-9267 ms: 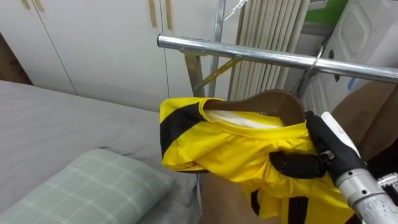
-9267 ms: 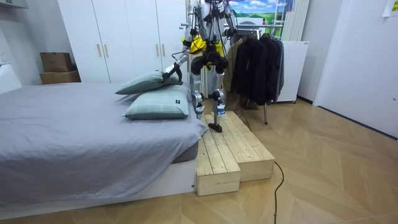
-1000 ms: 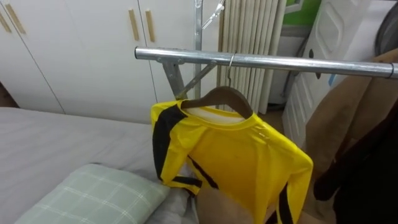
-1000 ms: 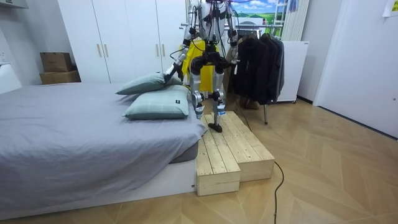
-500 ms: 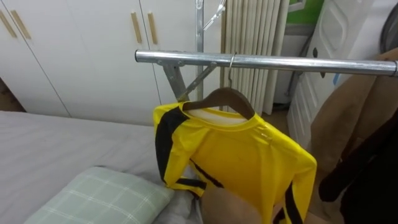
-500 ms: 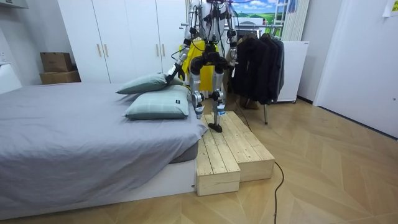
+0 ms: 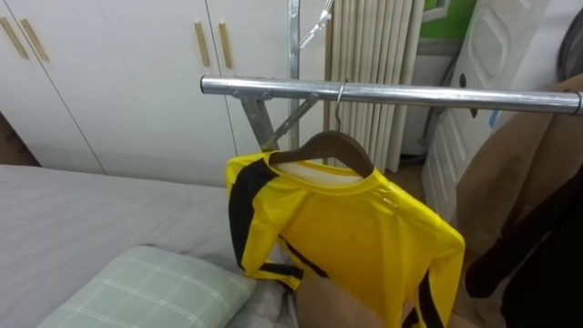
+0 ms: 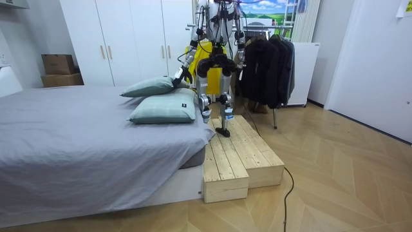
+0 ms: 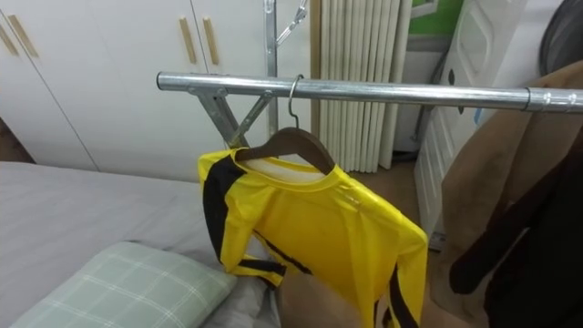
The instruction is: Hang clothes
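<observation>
A yellow shirt [image 7: 355,228] with black stripes hangs on a brown wooden hanger [image 7: 332,146]. The hanger's hook sits over the metal rail [image 7: 410,93] of the clothes rack. Nothing touches the shirt. Its lower part drops out of the bottom of the eye views. In the room view I stand on a wooden platform [image 8: 241,158] between the bed and the rack, facing the rack. My left hand [image 8: 175,79] is lowered out over the pillows, and my right hand [image 8: 239,60] is down beside the dark coats.
A brown coat [image 7: 519,182] and a dark garment [image 7: 547,264] hang on the same rail, right of the shirt. A green checked pillow [image 7: 155,292] lies on the grey bed [image 8: 77,135] below left. White wardrobe doors [image 7: 109,73] stand behind.
Nine seconds ago my right hand held the shirt and hanger below the rail. Now the hanger hangs on the rail and the hand has dropped out of the eye views. Over the last second nothing moved.
</observation>
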`<state>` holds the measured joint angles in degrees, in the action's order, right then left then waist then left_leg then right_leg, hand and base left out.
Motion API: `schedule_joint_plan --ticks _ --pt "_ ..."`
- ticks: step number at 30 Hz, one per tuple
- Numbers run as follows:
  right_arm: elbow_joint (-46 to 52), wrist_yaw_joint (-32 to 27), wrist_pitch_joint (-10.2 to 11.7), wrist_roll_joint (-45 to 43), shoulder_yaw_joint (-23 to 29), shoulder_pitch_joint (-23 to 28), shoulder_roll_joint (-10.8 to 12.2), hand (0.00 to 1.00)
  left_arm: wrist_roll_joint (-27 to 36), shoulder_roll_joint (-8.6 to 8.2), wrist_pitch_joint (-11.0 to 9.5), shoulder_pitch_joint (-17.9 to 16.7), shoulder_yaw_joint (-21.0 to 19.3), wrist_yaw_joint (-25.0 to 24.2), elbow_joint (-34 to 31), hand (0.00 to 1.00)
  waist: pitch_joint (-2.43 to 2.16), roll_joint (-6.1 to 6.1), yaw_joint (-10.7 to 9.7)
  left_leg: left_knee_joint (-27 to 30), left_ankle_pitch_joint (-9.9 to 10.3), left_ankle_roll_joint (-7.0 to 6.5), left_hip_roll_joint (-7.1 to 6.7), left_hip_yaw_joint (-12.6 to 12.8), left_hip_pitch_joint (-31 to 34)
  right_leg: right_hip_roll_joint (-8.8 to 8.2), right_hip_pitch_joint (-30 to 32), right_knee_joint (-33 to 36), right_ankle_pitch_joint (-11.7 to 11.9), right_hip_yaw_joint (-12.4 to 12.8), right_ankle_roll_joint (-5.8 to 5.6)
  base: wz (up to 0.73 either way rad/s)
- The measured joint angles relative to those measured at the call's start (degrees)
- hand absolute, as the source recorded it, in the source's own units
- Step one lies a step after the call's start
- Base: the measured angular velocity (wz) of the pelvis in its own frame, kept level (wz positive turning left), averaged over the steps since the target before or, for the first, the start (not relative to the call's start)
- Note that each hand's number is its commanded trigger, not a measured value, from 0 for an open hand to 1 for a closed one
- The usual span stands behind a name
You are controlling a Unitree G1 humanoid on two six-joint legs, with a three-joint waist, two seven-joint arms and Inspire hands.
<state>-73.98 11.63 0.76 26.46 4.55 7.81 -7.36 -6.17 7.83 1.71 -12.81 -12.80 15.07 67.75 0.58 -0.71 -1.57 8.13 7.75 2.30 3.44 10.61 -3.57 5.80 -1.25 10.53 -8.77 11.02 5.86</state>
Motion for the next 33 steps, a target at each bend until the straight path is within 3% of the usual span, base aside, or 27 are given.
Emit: schedule_joint_plan --ticks 24,33 --pt "0.40 -2.41 -0.23 -0.85 -1.03 -0.13 0.17 0.00 -0.11 0.03 0.02 0.00 0.05 1.23 -0.14 0.00 0.16 -0.06 0.26 0.00 0.00 0.00 -0.07 -0.09 -0.56 -0.01 -0.83 -0.14 -0.23 -0.16 -0.20 0.00" --pt "0.34 -3.56 -0.38 -2.64 -1.73 -1.04 0.17 0.00 -0.21 -0.15 0.02 -0.20 0.73 3.13 -0.14 0.00 -0.15 0.04 0.33 0.00 0.00 0.00 -0.06 -0.08 -0.66 -0.01 -0.92 -0.08 -0.02 -0.26 0.13 0.00"
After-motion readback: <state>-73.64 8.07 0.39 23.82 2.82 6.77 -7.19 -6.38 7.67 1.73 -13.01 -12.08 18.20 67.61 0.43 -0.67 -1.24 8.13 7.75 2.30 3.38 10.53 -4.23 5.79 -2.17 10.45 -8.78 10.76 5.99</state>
